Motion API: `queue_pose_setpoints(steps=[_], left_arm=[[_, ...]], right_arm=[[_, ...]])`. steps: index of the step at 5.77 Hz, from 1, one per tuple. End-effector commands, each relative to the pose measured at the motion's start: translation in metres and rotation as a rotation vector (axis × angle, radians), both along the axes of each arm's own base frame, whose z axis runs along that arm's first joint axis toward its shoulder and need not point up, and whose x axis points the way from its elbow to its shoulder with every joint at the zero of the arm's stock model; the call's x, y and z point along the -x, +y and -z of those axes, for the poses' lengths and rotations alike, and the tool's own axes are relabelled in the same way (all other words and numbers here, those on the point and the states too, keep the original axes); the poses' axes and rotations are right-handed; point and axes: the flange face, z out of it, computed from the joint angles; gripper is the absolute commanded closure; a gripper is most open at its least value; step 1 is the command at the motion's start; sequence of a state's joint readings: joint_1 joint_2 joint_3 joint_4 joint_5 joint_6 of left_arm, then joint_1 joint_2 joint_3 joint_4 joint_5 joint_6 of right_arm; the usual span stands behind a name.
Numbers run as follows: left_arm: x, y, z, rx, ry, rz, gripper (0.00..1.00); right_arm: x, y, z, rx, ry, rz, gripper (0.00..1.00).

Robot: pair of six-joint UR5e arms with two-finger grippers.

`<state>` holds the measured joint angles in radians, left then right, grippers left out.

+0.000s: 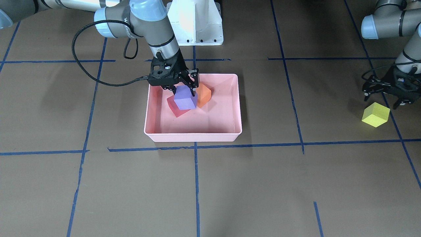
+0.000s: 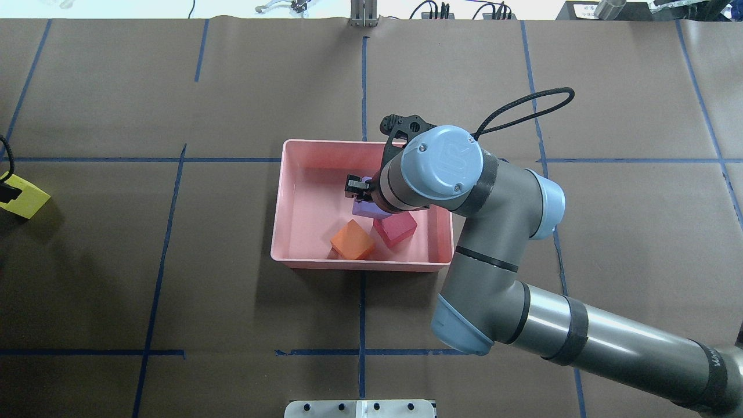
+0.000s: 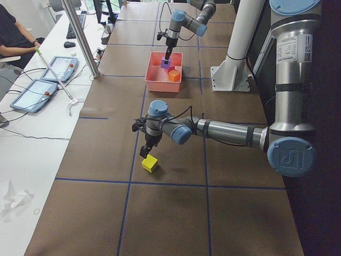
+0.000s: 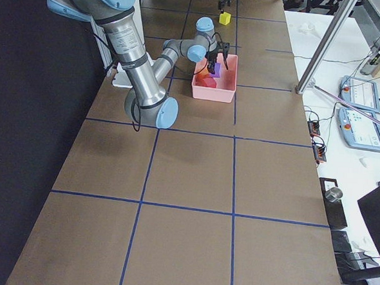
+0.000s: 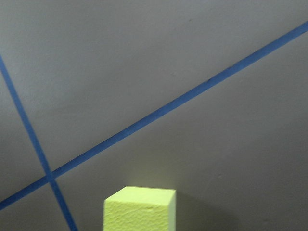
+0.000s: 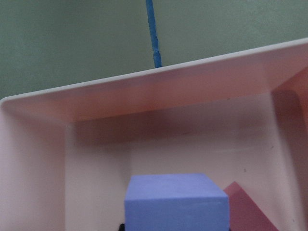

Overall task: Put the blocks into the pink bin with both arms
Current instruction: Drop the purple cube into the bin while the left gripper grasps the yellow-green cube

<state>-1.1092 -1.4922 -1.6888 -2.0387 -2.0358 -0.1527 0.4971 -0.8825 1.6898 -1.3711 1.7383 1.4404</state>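
Observation:
The pink bin (image 1: 194, 137) sits mid-table. In it lie the red block (image 1: 176, 108) and the orange block (image 1: 204, 93). My right gripper (image 1: 181, 89) reaches down into the bin and is shut on the purple block (image 1: 185, 98), which hangs partly over the red one. The purple block fills the bottom of the right wrist view (image 6: 175, 202). The yellow-green block (image 1: 375, 114) lies on the table far to my left. My left gripper (image 1: 383, 100) is open and empty, just above and beside it. That block shows at the bottom of the left wrist view (image 5: 139, 209).
The white pedestal base (image 1: 195, 23) stands just behind the bin. A black cable loop (image 1: 79, 49) hangs off my right arm. Blue tape lines (image 1: 196, 184) cross the brown table. A side table with tablets (image 3: 53, 74) and a seated person (image 3: 13, 37) runs along the far side.

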Motion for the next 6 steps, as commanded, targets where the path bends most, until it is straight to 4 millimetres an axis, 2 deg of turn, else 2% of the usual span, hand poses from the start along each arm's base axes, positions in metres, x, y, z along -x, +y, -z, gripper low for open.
queue_pose_setpoints(steps=[1, 2, 3, 4, 5, 6], left_arm=[[0.001, 0.001, -0.019, 0.022, -0.003, -0.006, 0.0], [0.001, 0.002, -0.034, 0.033, 0.006, -0.013, 0.0], [-0.003, 0.005, -0.053, 0.027, 0.056, -0.026, 0.0], [-0.006, 0.007, -0.051, 0.051, 0.095, -0.015, 0.0], [-0.009, 0.004, -0.055, 0.052, 0.09, -0.024, 0.0], [-0.013, -0.003, -0.055, 0.037, 0.084, -0.036, 0.0]], right_arm=[[0.014, -0.009, 0.011, 0.032, -0.003, -0.032, 0.14], [0.015, -0.015, 0.021, 0.023, -0.011, -0.048, 0.0], [-0.01, -0.031, 0.033, 0.008, -0.034, -0.07, 0.0], [-0.049, -0.042, 0.033, 0.029, -0.071, -0.055, 0.0], [-0.101, -0.029, 0.001, 0.039, -0.084, -0.022, 0.0], [-0.127, -0.021, -0.008, -0.012, -0.078, 0.003, 0.0]])
